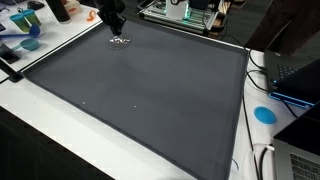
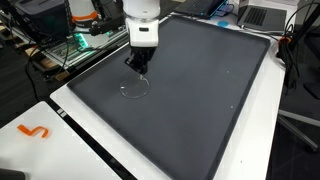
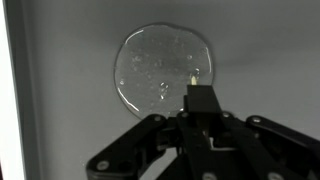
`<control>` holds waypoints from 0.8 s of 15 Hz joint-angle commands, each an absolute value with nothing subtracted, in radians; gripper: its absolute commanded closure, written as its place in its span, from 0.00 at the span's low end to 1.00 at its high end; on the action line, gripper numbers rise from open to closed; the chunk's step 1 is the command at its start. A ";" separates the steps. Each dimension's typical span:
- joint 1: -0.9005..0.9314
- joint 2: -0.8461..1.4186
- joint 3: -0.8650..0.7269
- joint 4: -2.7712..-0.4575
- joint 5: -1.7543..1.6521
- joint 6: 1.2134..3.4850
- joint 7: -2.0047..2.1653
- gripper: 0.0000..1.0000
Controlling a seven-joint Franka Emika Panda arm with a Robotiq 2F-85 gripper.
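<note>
A round clear patch (image 3: 160, 65), glossy like a puddle or thin transparent film, lies on the dark grey mat (image 3: 270, 50). In both exterior views it shows as a faint ring (image 2: 133, 87) (image 1: 120, 41) near one corner of the mat. My gripper (image 3: 200, 112) hangs just above the mat, shut on a short black stick (image 3: 199, 98). The stick's small pale tip (image 3: 191, 74) sits over the patch's right edge. In the exterior views the gripper (image 2: 140, 62) (image 1: 115, 22) points straight down beside the ring. Whether the tip touches the patch cannot be told.
The mat (image 1: 150, 95) covers most of a white table (image 1: 40, 125). A blue disc (image 1: 264, 114), laptops (image 1: 300, 80) (image 2: 262, 15) and cables lie along one side. Blue items (image 1: 25, 38) and an electronics rack (image 2: 85, 42) stand nearby; an orange piece (image 2: 35, 131) lies on the white edge.
</note>
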State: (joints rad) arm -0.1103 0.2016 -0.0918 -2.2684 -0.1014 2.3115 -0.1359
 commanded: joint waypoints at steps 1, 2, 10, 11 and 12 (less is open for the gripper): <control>-0.108 0.204 -0.093 -2.264 -0.105 2.288 -0.130 0.96; -0.107 0.194 -0.094 -2.267 -0.107 2.285 -0.127 0.96; -0.104 0.132 -0.093 -2.277 -0.106 2.250 -0.120 0.96; -0.103 0.123 -0.093 -2.277 -0.109 2.245 -0.116 0.96; -0.102 0.113 -0.093 -2.275 -0.109 2.233 -0.112 0.96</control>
State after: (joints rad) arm -0.1097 0.1576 -0.0917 -2.2645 -0.1012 2.2750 -0.1359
